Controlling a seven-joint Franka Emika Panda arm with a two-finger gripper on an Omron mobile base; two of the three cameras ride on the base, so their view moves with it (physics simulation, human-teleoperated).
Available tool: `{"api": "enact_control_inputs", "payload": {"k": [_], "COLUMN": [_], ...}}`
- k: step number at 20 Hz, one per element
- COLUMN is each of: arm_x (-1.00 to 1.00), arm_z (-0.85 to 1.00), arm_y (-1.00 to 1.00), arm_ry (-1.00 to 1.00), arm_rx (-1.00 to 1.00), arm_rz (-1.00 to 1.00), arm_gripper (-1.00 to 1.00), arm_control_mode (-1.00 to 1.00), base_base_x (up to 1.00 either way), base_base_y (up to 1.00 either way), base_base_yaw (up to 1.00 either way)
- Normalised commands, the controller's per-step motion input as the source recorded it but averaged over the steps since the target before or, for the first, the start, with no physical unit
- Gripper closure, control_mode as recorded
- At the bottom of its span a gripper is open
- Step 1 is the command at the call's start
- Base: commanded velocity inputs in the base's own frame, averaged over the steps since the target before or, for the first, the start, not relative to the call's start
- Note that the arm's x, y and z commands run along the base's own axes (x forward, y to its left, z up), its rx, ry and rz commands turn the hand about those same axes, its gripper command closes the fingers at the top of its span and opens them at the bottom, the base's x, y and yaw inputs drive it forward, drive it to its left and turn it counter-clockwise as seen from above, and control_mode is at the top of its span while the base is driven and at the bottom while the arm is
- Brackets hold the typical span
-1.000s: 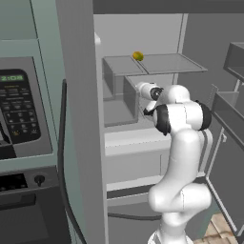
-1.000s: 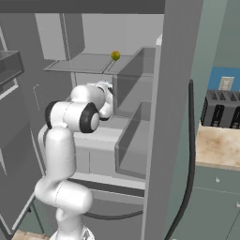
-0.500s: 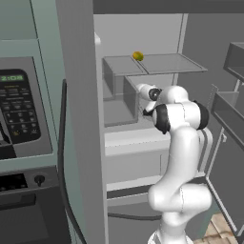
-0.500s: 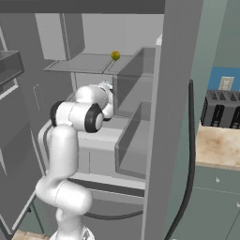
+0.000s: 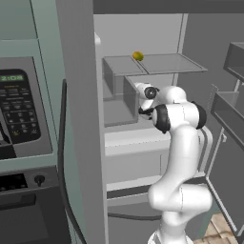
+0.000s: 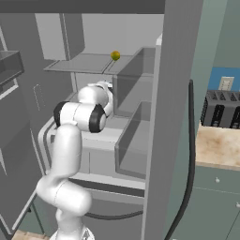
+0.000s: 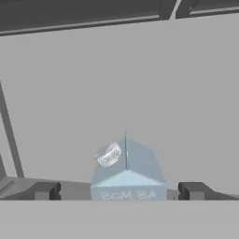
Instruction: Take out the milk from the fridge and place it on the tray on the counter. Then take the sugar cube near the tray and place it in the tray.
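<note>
The arm reaches into the open fridge [image 5: 143, 109], its wrist tucked under the upper glass shelf [image 5: 167, 63] beside a boxy grey drawer [image 5: 116, 97]. A small yellow-green fruit [image 5: 137, 55] sits on that shelf, near its back edge.

In the hand view, the end effector [image 7: 119, 190] is spread open, its two dark fingertips [image 7: 44, 190] standing apart on either side of the milk [image 7: 126, 170]. The carton stands upright between them, touching neither tip as far as can be seen, with its gabled top and a round cap facing the camera and faint lettering on its front. It rests on a fridge shelf before the pale back wall.

In the right base view, the beige tabletop [image 6: 218, 145] lies beyond the fridge's side wall, with a dark toaster [image 6: 222, 112] standing on it.
</note>
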Motion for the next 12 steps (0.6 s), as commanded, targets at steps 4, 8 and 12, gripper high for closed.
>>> {"api": "enact_control_inputs", "payload": {"k": [4, 8, 12], "arm_x": [0.00, 0.16, 0.09], "arm_z": [0.00, -0.12, -0.11], "arm_y": [0.00, 0.00, 0.00], "arm_ry": [0.00, 0.00, 0.00], "arm_rx": [0.00, 0.00, 0.00], "arm_rz": [0.00, 0.00, 0.00], "arm_gripper": [-1.00, -1.00, -1.00], "arm_control_mode": [-1.00, -1.00, -1.00], "base_base_x": [0.00, 0.00, 0.00], "base_base_y": [0.00, 0.00, 0.00], "base_base_yaw": [0.00, 0.00, 0.00]}}
